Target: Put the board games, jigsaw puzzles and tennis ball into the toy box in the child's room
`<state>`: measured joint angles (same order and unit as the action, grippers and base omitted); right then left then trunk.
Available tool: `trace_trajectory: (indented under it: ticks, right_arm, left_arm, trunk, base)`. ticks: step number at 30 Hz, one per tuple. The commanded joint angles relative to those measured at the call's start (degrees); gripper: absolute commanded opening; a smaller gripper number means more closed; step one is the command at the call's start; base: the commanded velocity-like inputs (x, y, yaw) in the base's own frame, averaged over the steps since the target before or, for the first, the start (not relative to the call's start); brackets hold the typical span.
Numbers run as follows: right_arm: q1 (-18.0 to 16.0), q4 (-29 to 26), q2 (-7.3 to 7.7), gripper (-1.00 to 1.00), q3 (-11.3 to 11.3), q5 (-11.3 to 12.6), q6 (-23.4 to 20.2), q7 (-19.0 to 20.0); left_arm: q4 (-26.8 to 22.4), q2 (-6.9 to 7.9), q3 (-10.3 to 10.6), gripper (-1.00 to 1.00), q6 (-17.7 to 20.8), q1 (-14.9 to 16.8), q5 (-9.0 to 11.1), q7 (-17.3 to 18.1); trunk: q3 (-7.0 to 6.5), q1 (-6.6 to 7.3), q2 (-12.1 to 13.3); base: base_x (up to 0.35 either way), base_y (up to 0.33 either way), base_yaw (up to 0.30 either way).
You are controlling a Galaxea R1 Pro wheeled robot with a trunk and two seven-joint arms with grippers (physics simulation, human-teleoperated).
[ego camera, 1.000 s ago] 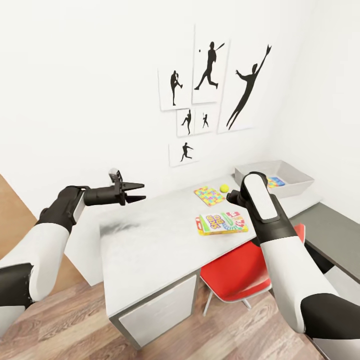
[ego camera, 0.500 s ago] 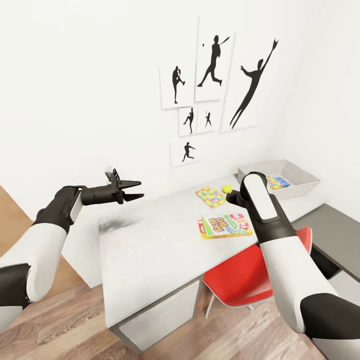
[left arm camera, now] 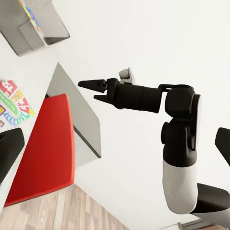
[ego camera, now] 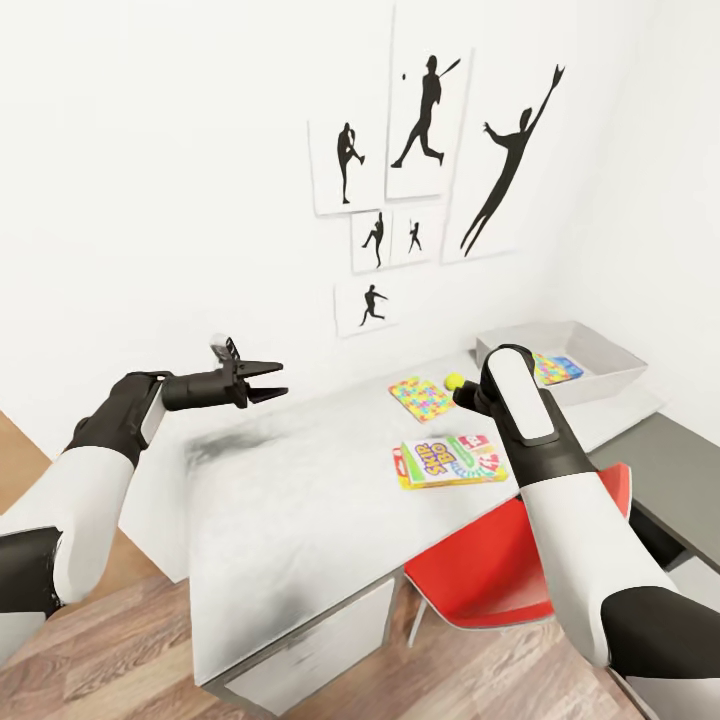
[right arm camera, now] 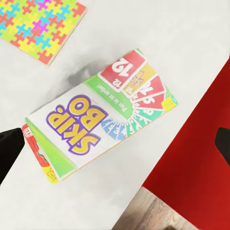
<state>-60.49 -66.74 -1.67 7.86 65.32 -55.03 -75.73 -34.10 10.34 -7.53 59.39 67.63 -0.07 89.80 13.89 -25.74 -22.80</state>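
Note:
The green-and-red SKIP-BO board game (ego camera: 450, 460) (right arm camera: 100, 120) lies flat on the light grey table (ego camera: 300, 500). Straight above it, my right gripper (right arm camera: 115, 143) (left arm camera: 93, 91) is open, its fingertips standing wide on both sides of the box and apart from it. Behind the box lie a small jigsaw puzzle (ego camera: 421, 397) (right arm camera: 40, 24) and the tennis ball (ego camera: 454, 380). The grey toy box (ego camera: 600, 385) stands at the table's far right end with a colourful flat toy (ego camera: 555, 368) inside. My left gripper (ego camera: 265, 382) hovers open and empty over the table's left part.
A red chair (ego camera: 500, 560) is tucked under the table beneath my right arm. A lower dark grey cabinet top (ego camera: 680, 460) adjoins on the right. A white drawer unit (ego camera: 310, 640) sits under the table's near end. Silhouette pictures (ego camera: 430, 150) hang on the white wall behind.
The whole head view has shifted a little, so the table sits differently in the picture. My left gripper rose slightly. The toys have not moved and nothing was taken hold of.

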Motion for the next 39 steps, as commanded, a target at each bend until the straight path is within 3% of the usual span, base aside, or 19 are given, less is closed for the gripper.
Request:
trace_trajectory:
  ticks: [1,11,14,20,25,29,34,39]
  right_arm:
    - [-0.1,0.0,0.01,1.00,0.0,0.5,-0.5,-0.6]
    - [-0.1,0.2,-0.05,1.00,0.0,0.5,-0.5,-0.5]
    - [-0.1,0.5,-0.21,1.00,0.0,0.6,-0.5,-0.4]
    - [-0.1,2.0,-0.38,1.00,0.0,0.6,-0.5,-0.4]
    - [-0.1,3.6,-0.56,1.00,0.0,0.6,0.1,-0.3]
    - [-0.1,4.2,-0.52,1.00,0.3,0.6,2.2,-0.1]
    - [-0.1,4.5,-0.58,1.00,0.5,0.6,2.8,0.0]
    - [-0.1,4.7,-0.59,1.00,0.5,0.6,2.9,0.0]
  left_arm:
    - [0.0,0.00,0.0,1.00,0.6,0.0,0.0,0.2]
    - [0.2,-0.67,0.1,1.00,0.6,0.6,0.0,0.2]
    - [1.4,-2.13,0.3,1.00,0.6,2.2,0.0,0.2]
    - [9.9,-4.77,1.0,1.00,0.6,8.4,-0.9,0.2]
    - [13.4,-8.34,8.3,1.00,0.6,12.8,-1.8,0.2]
    - [14.9,-12.17,14.7,1.00,0.6,16.2,-1.9,0.2]
    - [16.0,-14.42,16.9,1.00,0.6,19.3,-2.0,0.2]
    - [16.1,-15.09,17.3,1.00,0.6,20.1,-2.0,0.2]
  trunk:
    - [0.12,-0.05,-0.1]
    - [0.13,-0.05,-0.1]
    - [0.13,-0.05,-0.1]
    - [0.13,-0.05,-0.1]
    - [0.13,-0.05,-0.1]
    - [0.17,-0.05,-0.1]
    - [0.29,-0.05,-0.1]
    - [0.45,-0.05,-0.1]
  base:
    - [0.093,-0.064,0.000]
    - [0.025,-0.017,0.000]
    - [0.002,-0.001,0.000]
    - [0.000,0.000,0.000]
    - [0.000,0.000,0.000]
    - [0.000,0.000,0.000]
    - [0.000,0.000,0.000]
    - [0.000,0.000,0.000]
